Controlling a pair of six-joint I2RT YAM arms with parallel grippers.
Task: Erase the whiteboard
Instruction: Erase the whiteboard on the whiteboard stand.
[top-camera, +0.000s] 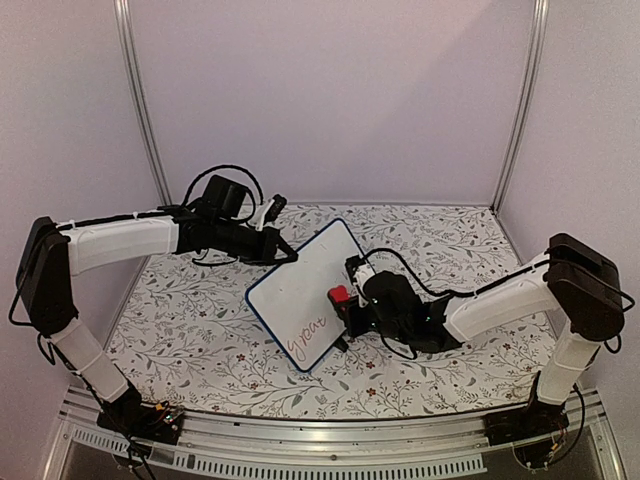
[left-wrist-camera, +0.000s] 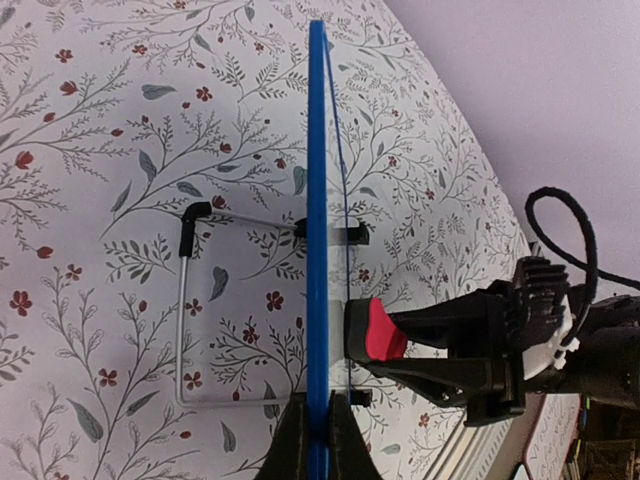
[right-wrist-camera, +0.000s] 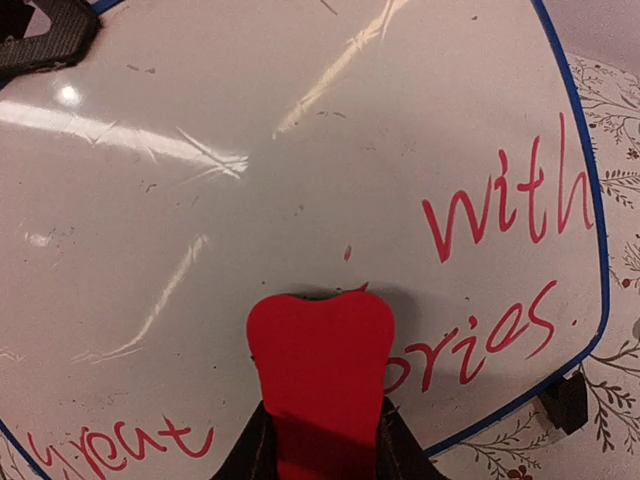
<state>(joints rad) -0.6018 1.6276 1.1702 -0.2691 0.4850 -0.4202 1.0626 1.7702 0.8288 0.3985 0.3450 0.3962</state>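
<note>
The whiteboard (top-camera: 305, 290) stands tilted on the table, white with a blue rim and red handwriting. My left gripper (top-camera: 283, 252) is shut on its top edge; the left wrist view shows the blue rim (left-wrist-camera: 318, 250) edge-on between my fingers. My right gripper (top-camera: 347, 300) is shut on a red eraser (top-camera: 341, 294) and presses it against the board's face. In the right wrist view the eraser (right-wrist-camera: 320, 365) sits on the board (right-wrist-camera: 250, 150) beside the words "with", "ories" and "great". The eraser also shows in the left wrist view (left-wrist-camera: 375, 330).
A wire stand (left-wrist-camera: 185, 300) props the board from behind, with black clip feet (left-wrist-camera: 352, 234) on its lower edge. The table has a floral cloth (top-camera: 450, 240). Purple walls close in the back and sides.
</note>
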